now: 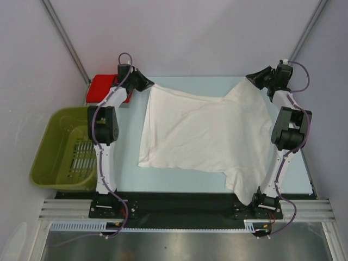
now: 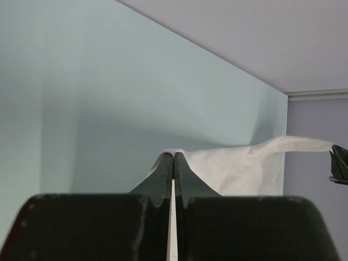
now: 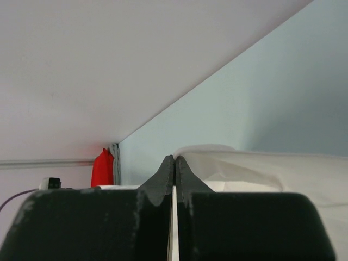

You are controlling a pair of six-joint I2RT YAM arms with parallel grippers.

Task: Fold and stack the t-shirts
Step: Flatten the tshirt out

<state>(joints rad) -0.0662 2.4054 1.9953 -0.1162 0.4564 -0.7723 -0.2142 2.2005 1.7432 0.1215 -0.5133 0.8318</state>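
Note:
The white t-shirt (image 1: pixel 201 130) lies spread over the pale blue table (image 1: pixel 179 84), and its near right part hangs over the front edge. My left gripper (image 1: pixel 149 86) is shut on the shirt's far left corner. My right gripper (image 1: pixel 251 79) is shut on its far right corner. In the left wrist view the jaws (image 2: pixel 173 155) pinch a white edge, and the cloth (image 2: pixel 244 168) stretches off to the right. In the right wrist view the jaws (image 3: pixel 175 158) pinch the white cloth (image 3: pixel 261 168) the same way. The red t-shirt (image 1: pixel 106 87) lies folded at the table's far left corner and shows as a red patch (image 3: pixel 102 168) in the right wrist view.
An olive-green plastic basket (image 1: pixel 65 149) stands on the table at its left edge, beside the left arm. Grey walls close in the back and both sides. The black base rail (image 1: pixel 179 204) runs along the near edge.

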